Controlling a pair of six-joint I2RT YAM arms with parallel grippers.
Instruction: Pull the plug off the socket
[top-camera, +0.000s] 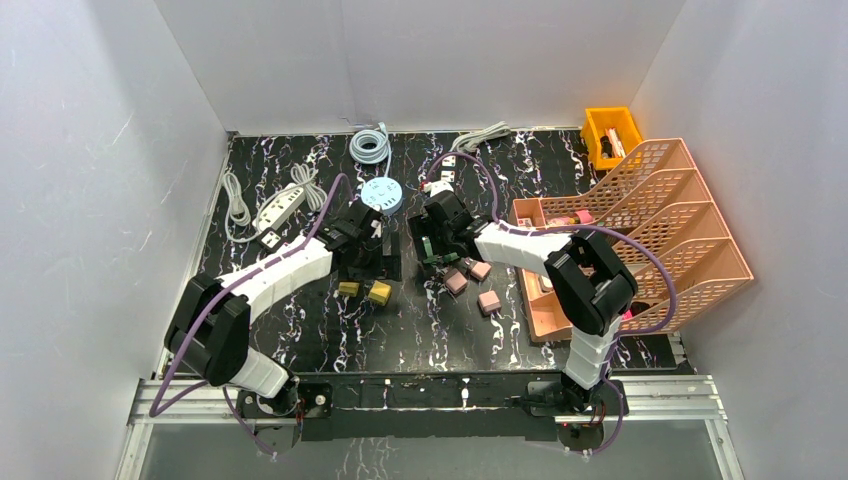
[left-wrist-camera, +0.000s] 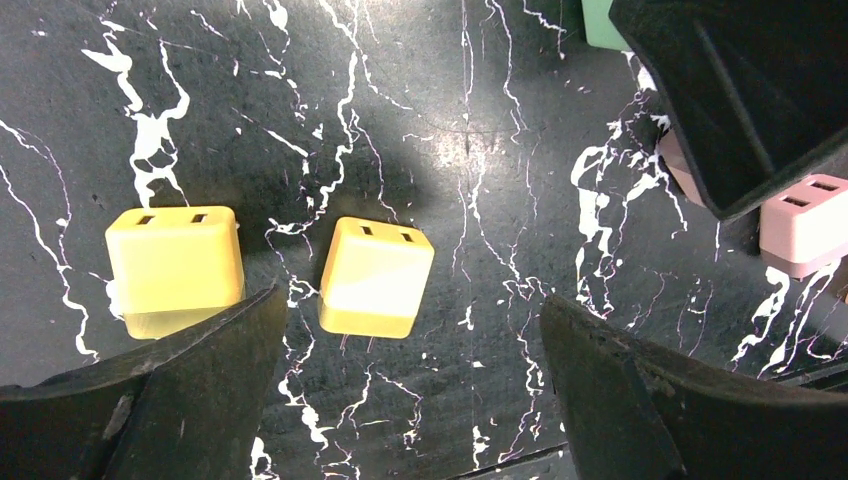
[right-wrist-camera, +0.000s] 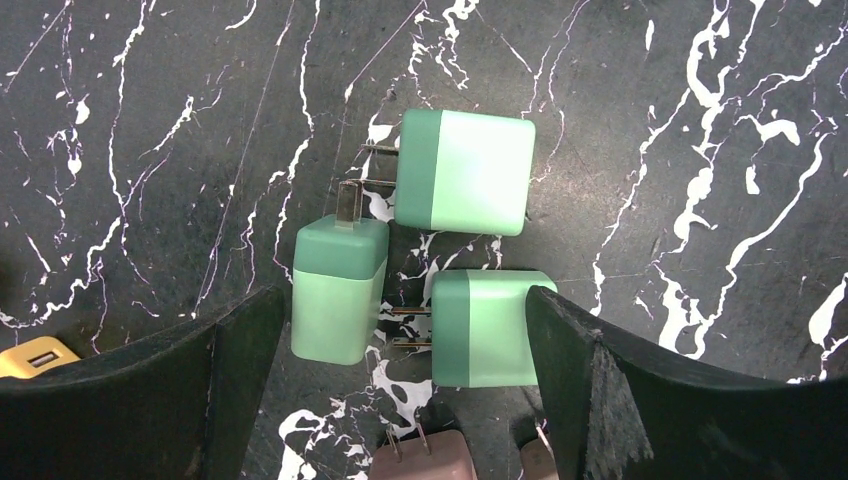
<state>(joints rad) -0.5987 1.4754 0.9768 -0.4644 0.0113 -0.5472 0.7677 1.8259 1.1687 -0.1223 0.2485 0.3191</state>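
My left gripper (left-wrist-camera: 415, 355) is open and empty, low over the black marble table. Two yellow socket cubes lie under it: one (left-wrist-camera: 375, 276) between the fingers, one (left-wrist-camera: 175, 262) beside the left finger. My right gripper (right-wrist-camera: 403, 335) is open and empty over three green plugs with bare prongs: one (right-wrist-camera: 465, 171) farther off, one (right-wrist-camera: 340, 290) by the left finger, one (right-wrist-camera: 492, 327) by the right finger. No plug sits in a cube in these views. In the top view, the left gripper (top-camera: 368, 258) and the right gripper (top-camera: 432, 245) hang side by side mid-table.
Pink plugs (top-camera: 481, 285) lie just right of the grippers, and two show in the right wrist view (right-wrist-camera: 432, 462). A white power strip (top-camera: 280, 206) and cables lie back left, with a round pale-blue disc (top-camera: 381, 193) and a coiled cable (top-camera: 370, 146) at the back. An orange file rack (top-camera: 640, 235) and a yellow bin (top-camera: 611, 134) stand right.
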